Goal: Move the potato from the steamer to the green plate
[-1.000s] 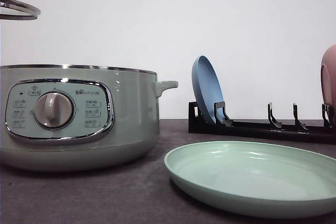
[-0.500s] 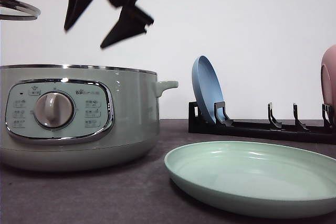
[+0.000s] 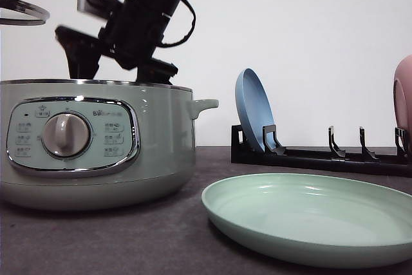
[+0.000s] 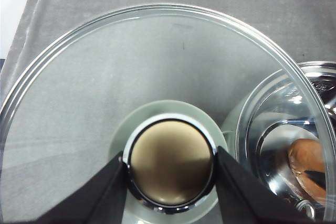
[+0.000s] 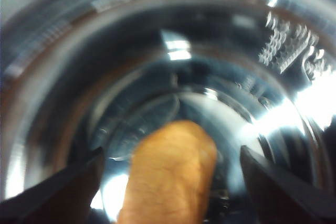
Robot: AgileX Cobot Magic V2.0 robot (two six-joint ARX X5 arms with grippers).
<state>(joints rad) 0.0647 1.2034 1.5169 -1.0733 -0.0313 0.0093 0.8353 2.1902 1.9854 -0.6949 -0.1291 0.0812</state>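
The sage-green steamer stands on the left of the table with its lid off. My left gripper is shut on the knob of the glass lid, whose rim hangs above the steamer's left side. The orange-brown potato lies on the shiny steamer floor, and it also shows through the lid. My right gripper is open, its black fingers either side of the potato, apart from it. From the front, the right gripper dips into the steamer's mouth. The green plate lies empty at the front right.
A black dish rack stands behind the green plate, with a blue plate upright in it and a pink plate at the far right. The steamer's side handle points toward the rack. Dark grey cloth covers the table.
My right arm has come down from the top of the front view and its open fingers now reach into the steamer's mouth. The lid, steamer and plates have stayed put.
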